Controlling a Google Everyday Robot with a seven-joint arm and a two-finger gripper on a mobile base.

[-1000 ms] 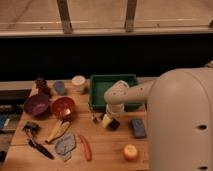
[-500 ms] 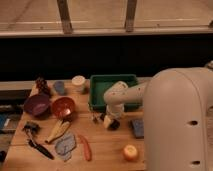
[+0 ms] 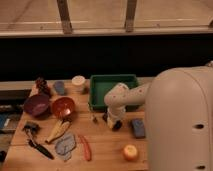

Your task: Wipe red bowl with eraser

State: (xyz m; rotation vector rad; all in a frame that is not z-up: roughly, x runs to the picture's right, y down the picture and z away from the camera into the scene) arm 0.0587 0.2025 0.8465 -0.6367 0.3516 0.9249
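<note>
The robot's white arm reaches down over a wooden tabletop [image 3: 102, 142], its gripper [image 3: 114, 121] lowered to the surface just in front of a green bin [image 3: 95, 95]. The gripper is clenched on the eraser [image 3: 117, 126], which shows only as a small dark block at the fingertips, on or just above the wood. Most of the eraser is hidden by the gripper, so its long axis and the way it points cannot be made out.

The red bowl [image 3: 63, 107] sits upright well to the left of the gripper, mouth up, touching or just beside a purple bowl [image 3: 36, 104] on its far left. Neither the gripper nor the eraser touches the red bowl.

A blue block [image 3: 138, 128] lies near the gripper's right, its long side running toward the camera. An orange round fruit [image 3: 130, 152] rests near the tabletop's front edge. In front of the red bowl lie a banana [image 3: 57, 131], a grey cloth [image 3: 65, 145] and a slim red item [image 3: 85, 147]. A pale cup [image 3: 78, 82] stands at the back, beside the bin's left wall.
</note>
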